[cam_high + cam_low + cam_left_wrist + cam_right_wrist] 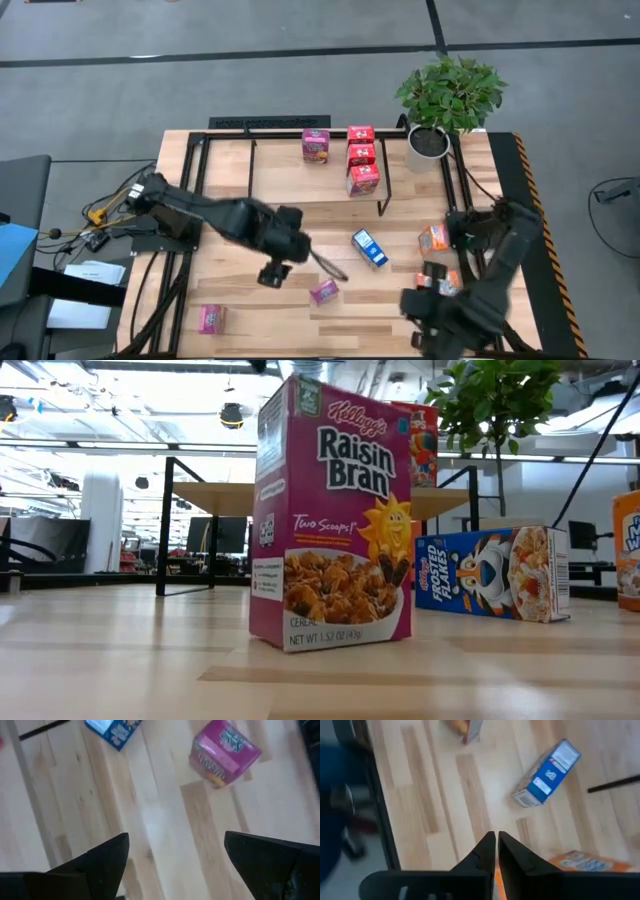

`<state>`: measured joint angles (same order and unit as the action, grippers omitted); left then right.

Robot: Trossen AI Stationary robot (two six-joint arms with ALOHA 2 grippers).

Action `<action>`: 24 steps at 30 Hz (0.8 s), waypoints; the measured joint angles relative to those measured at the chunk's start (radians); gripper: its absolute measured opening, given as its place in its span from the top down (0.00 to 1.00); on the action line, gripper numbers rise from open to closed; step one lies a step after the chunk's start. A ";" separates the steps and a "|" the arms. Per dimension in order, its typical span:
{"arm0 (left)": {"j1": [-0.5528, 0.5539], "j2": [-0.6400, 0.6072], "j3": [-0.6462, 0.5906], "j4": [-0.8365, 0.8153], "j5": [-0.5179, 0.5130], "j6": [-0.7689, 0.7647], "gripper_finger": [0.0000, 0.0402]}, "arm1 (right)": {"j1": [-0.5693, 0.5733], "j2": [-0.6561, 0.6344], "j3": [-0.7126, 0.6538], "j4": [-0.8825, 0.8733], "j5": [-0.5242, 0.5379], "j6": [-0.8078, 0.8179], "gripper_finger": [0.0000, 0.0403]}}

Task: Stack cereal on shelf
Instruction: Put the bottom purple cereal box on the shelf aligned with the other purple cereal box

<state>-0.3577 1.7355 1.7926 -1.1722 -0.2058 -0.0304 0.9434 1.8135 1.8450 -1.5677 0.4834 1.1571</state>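
The shelf [250, 125] stands at the table's far edge and holds one pink box [316, 145] and three red boxes [361, 156]. A pink Raisin Bran box [323, 292] [335, 520] [225, 752] stands upright on the table. A blue box [369, 248] [490, 572] [547, 772] lies on its side. My left gripper [330, 268] [175, 855] hovers open to the left of these two boxes. My right gripper [428, 276] [496, 842] is shut, at the table's right, over an orange box [442, 283] [580, 861]. Another orange box [433, 238] stands farther back. My right gripper's shut fingers [485, 850] point down and toward the table's left, above the orange box [580, 861]. Orange shows through the slit between them. Whether they touch the box I cannot tell.
A third pink box [210, 318] sits near the table's near-left corner. A potted plant [450, 95] stands at the shelf's right end. Black frame tubes [180, 200] run along the table's left and right sides. Bare wood lies under the shelf's left half.
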 joint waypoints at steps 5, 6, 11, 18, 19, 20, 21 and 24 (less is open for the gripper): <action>-0.074 0.000 -0.055 0.082 -0.081 -0.053 0.21 | 0.100 -0.006 -0.080 -0.001 0.117 0.199 0.81; -0.086 -0.001 -0.055 0.101 -0.113 -0.057 0.21 | 0.109 -0.006 -0.100 -0.002 0.119 0.233 0.79; -0.115 0.001 -0.055 0.242 -0.190 -0.084 0.21 | 0.111 -0.007 -0.210 0.114 0.181 0.248 0.68; -0.115 0.015 -0.055 0.286 -0.166 -0.212 0.21 | -0.007 -0.006 -0.316 0.568 0.311 -0.215 0.69; -0.117 0.015 -0.055 0.286 -0.165 -0.223 0.21 | -0.035 -0.006 -0.330 0.646 0.311 -0.300 0.70; -0.121 0.015 -0.056 0.292 -0.159 -0.237 0.21 | -0.063 -0.006 -0.345 0.721 0.310 -0.382 0.71; -0.126 0.015 -0.056 0.307 -0.149 -0.251 0.21 | -0.090 -0.006 -0.357 0.791 0.303 -0.467 0.72; -0.147 0.016 -0.061 0.347 -0.114 -0.279 0.21 | -0.166 -0.006 -0.397 0.984 0.243 -0.644 0.74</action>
<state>-0.5051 1.7515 1.7314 -0.8251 -0.3200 -0.3093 0.7778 1.8072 1.4479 -0.5836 0.7260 0.5127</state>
